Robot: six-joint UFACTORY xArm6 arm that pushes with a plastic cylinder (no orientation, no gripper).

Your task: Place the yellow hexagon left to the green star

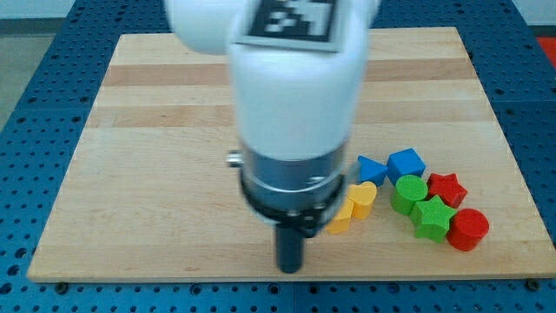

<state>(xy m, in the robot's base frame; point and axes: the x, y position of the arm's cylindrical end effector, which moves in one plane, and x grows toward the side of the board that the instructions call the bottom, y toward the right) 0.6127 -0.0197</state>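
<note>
The yellow hexagon (341, 217) lies near the board's bottom edge, partly hidden by the arm. The green star (432, 217) lies to its right, with a gap between them. A yellow heart (363, 196) touches the hexagon's upper right. My tip (289, 269) is down and to the left of the hexagon, close to the board's bottom edge and apart from every block.
A blue triangle (371, 168), a blue cube (406, 163), a green cylinder (408, 193), a red star (446, 187) and a red cylinder (469, 229) cluster around the green star. The wooden board (148, 156) sits on a blue pegboard table. The white arm body hides the board's middle.
</note>
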